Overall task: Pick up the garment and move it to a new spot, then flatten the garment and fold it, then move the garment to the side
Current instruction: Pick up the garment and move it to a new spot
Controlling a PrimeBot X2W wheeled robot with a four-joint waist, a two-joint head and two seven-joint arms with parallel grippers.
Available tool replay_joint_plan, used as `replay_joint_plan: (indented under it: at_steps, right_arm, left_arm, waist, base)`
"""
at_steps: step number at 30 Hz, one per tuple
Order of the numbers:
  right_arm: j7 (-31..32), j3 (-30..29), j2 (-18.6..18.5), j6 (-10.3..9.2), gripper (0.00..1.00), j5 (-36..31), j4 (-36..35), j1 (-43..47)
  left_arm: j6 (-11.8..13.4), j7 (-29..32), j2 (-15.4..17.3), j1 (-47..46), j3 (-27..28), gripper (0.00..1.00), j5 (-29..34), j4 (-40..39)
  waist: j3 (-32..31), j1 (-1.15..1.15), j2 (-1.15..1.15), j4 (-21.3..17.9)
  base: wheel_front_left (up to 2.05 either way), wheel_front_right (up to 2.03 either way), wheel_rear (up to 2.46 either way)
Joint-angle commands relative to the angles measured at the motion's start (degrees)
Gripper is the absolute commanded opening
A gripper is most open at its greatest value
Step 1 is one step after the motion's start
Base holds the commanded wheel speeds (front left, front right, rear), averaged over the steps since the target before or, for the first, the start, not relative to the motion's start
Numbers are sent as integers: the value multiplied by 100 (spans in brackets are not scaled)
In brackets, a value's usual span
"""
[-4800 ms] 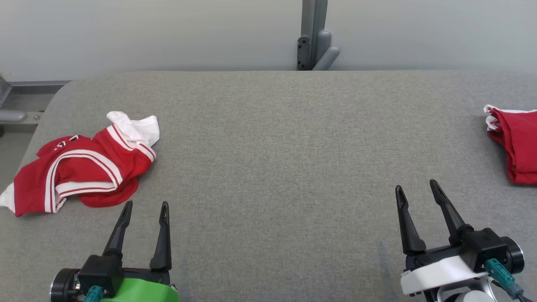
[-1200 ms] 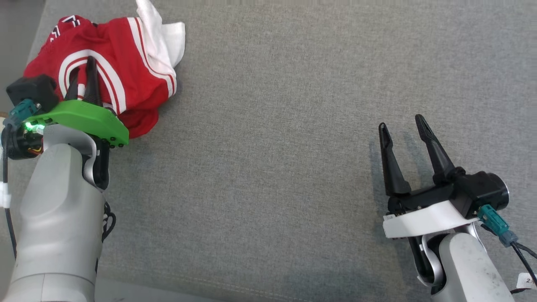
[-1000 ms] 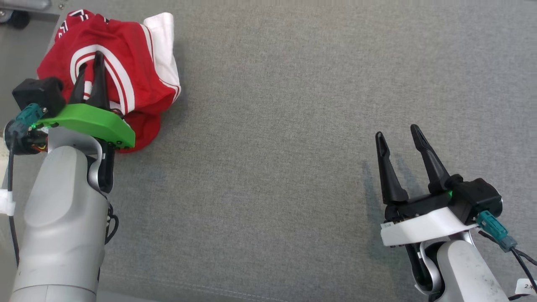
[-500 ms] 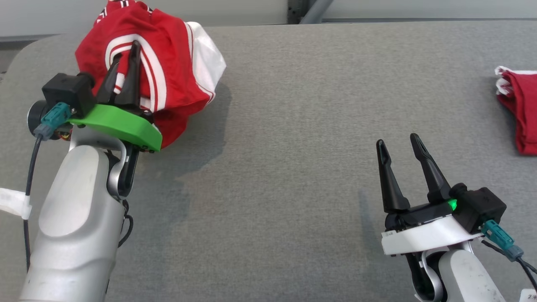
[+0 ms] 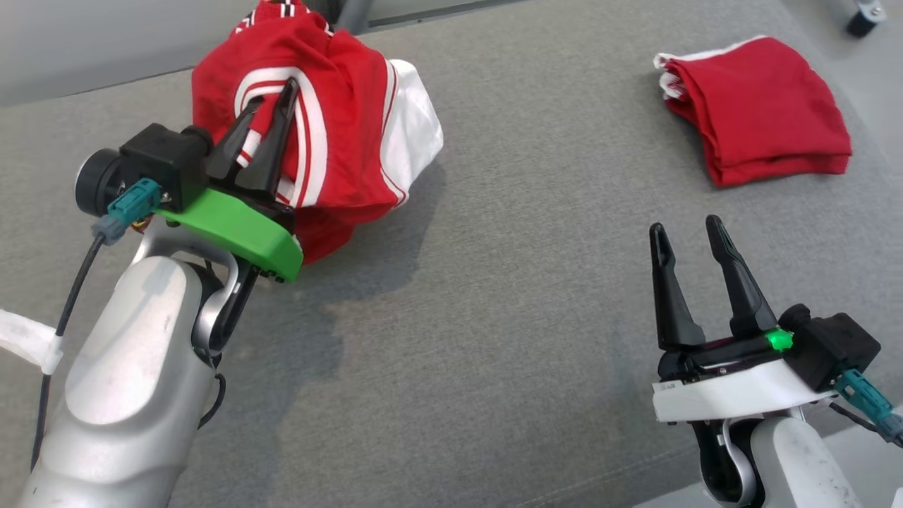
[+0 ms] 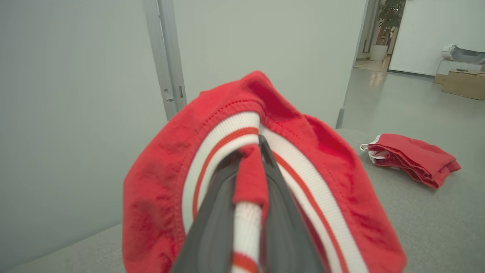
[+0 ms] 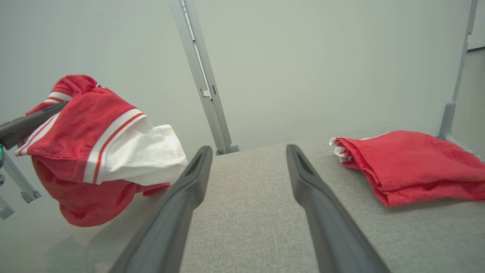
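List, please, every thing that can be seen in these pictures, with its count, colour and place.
red and white garment: one, red with white stripes and a white part, bunched and held up at the far left
folded garment: one, red with a white edge, lying at the far right of the table
padded table: one, grey fabric top, under everything
metal post: one, grey, behind the table against the pale wall
cardboard box: one, brown, far in the room behind
potted plant: one, green in a white pot, far behind
left tool: one, black fingers on a green mount, shut on the red and white garment
right tool: one, black fingers on a white mount, lower right, open and holding nothing
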Motion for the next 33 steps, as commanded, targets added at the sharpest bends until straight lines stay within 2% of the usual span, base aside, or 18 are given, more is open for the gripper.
replay_joint_plan:
  at_steps: [1,7,13,17,20,22,23,24,29,33]
  right_arm:
    - [-17,18,0,-6,100,71,-55,-19]
    - [-18,28,1,-6,100,239,-121,-58]
    - [-18,79,1,-6,100,296,-157,-127]
    - [-18,98,-1,-6,100,232,-131,-154]
    - [-18,80,-1,-6,100,145,-97,-187]
    - [-18,54,-3,-6,100,82,-57,-186]
    - [-18,41,-4,-6,100,49,-39,-184]
    - [-17,56,-4,-6,100,12,-10,-187]
    - [-18,163,-6,-6,100,-165,188,-148]
    - [-18,317,-9,-6,100,-254,368,-8]
  left_arm:
    - [-20,44,82,94,-61,0,-91,-71]
    - [-19,67,450,161,-580,0,-189,-52]
    - [-19,-176,839,143,-1133,0,-117,338]
    - [-19,-408,867,73,-1425,0,-250,705]
    - [-19,-544,744,-11,-1521,0,-445,922]
    - [-19,-650,616,-49,-1477,42,-558,1053]
    - [5,-703,537,-66,-1428,82,-599,1110]
    - [28,-735,465,-67,-1376,100,-628,1160]
    - [36,-822,120,151,-1268,100,-862,1380]
    - [149,-860,-104,453,-1126,100,-955,1483]
  waist:
    - [444,0,0,-671]
    - [850,0,0,-941]
    - [1121,0,0,-1017]
    - [1173,0,0,-955]
    - [1098,0,0,-822]
    - [979,0,0,-686]
    - [913,0,0,-608]
    - [843,0,0,-538]
    - [357,0,0,-121]
    - [-130,0,0,218]
  base:
    - [0,0,0]
    - [0,0,0]
    - [0,0,0]
    - [0,0,0]
    - [0,0,0]
    - [0,0,0]
    - [0,0,0]
    - [0,0,0]
    - [0,0,0]
    - [0,0,0]
